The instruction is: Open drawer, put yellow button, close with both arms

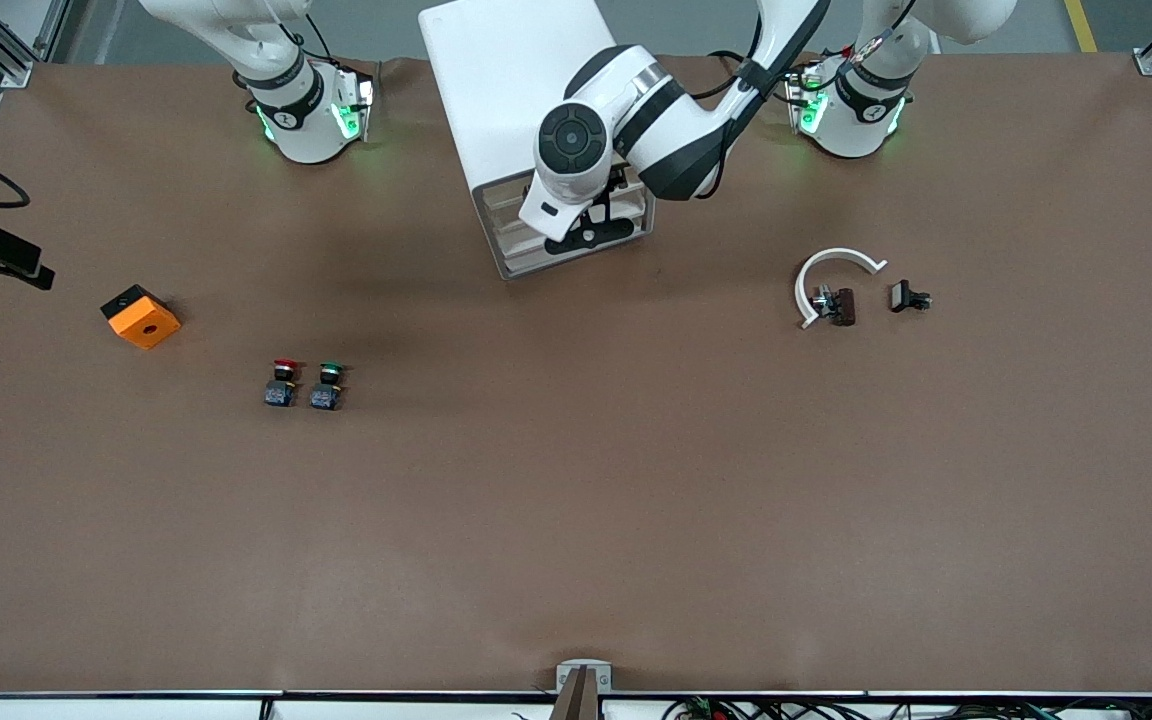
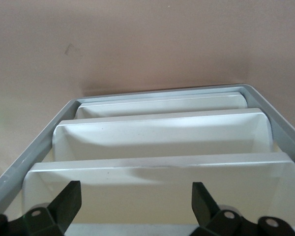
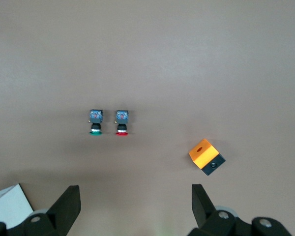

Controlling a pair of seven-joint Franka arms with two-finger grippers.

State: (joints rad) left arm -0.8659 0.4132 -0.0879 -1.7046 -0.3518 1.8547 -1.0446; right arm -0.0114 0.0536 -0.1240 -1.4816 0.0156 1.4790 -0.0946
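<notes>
While the left arm reaches over the white cabinet [image 1: 526, 120] in the front view, its left pincer [image 1: 591, 228] hangs at the cabinet's open face, which looks toward the front camera; the drawer fronts run across that face from one arm's end of the worktop [image 1: 576, 520] toward the other, so a drawer would travel toward the front camera. No yellow button shows anywhere; only a red-capped button [image 1: 281, 384] and a green-capped button [image 1: 327, 386] stand side by side toward the right arm's end, with an orange block [image 1: 141, 316] farther that way still, and a white curved piece [image 1: 831, 280] with small dark parts lies toward the left arm's end. The right arm's pincer is partly in this view, at the left edge. Seen from the left wrist, the left pincer [image 2: 135, 199] is spread wide, its fingers [image 2: 69, 199] straddling the nearest cream drawer [image 2: 157, 169], not yet touching it. Judged from this, the drawer looks nearly closed, so the sound move is to square the fingers to its front lip and push or pull straight along its travel, without skewing. From the right wrist view, the right pincer [image 3: 135, 199] is likewise spread, empty, moving high off to the side of the two buttons and block.
</notes>
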